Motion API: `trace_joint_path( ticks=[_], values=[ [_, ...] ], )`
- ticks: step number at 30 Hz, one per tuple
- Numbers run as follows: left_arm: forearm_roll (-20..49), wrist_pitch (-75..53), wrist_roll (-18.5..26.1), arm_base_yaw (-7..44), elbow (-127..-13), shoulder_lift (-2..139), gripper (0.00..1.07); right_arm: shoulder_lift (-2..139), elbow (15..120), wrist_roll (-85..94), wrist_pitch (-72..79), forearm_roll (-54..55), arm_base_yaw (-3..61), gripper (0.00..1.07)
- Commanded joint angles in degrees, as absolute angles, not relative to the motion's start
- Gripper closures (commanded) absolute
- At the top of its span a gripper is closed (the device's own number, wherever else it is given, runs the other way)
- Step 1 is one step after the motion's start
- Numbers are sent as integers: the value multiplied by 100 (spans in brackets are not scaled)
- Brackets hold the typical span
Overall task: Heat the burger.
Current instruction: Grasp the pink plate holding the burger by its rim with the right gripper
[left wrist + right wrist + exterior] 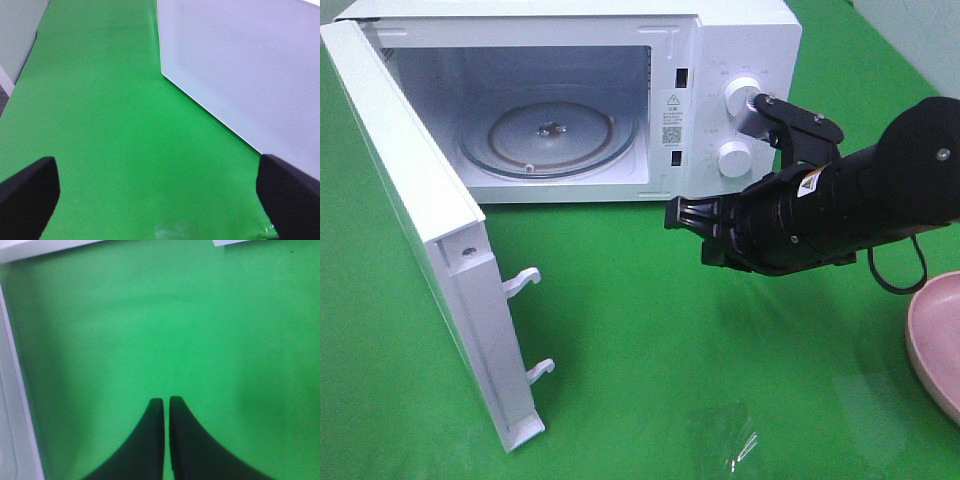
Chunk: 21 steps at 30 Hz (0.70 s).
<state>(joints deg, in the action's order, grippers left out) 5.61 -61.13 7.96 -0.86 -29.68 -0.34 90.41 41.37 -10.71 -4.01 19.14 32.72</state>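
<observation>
Microwave [745,40] door open. Right pincer [677,215] together, empty; left pincer [160,187] apart. Burger out of view: presumably soft, layered, best held gently across the bun sides.

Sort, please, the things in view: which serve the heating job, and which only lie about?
For the job: white box-shaped microwave oven, its white door swung open, round glass turntable inside, two round white knobs, black right pincer, shut.
Lying about: round pink plate, only its edge in view; green table cloth. No burger in view.
</observation>
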Motion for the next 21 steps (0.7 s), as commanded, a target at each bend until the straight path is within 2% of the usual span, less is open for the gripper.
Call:
trace_joint_path(
  ticks=[1,11,15,16,17,18,19,20,21],
  values=[
    [590,-6136,796,-57,-2962,-132,7,8709,4142,-1014,-1255,1094,3260,103],
    [590,-6136,796,-57,-2962,-132,7,7976,4142,-1014,-2636,372,3260,100],
    [590,-6136,796,-57,-2962,-132,7,7706,4142,-1014,-3151,229,3037,96],
    [590,-6136,796,-57,-2962,-132,7,7603,4142,-1014,-3438,63,2916,91],
    [590,-6136,796,-57,-2962,-132,7,7603,4142,-1014,-3438,63,2916,91],
    [590,-6136,796,-57,-2962,-132,7,7506,4142,-1003,-3667,-86,2773,82],
    [590,-6136,796,-57,-2962,-132,7,7506,4142,-1003,-3667,-86,2773,82],
    [590,-6136,796,-57,-2962,-132,7,7408,4142,-991,-3873,-223,2630,68],
    [590,-6136,796,-57,-2962,-132,7,7408,4142,-991,-3873,-223,2630,68]
  ],
)
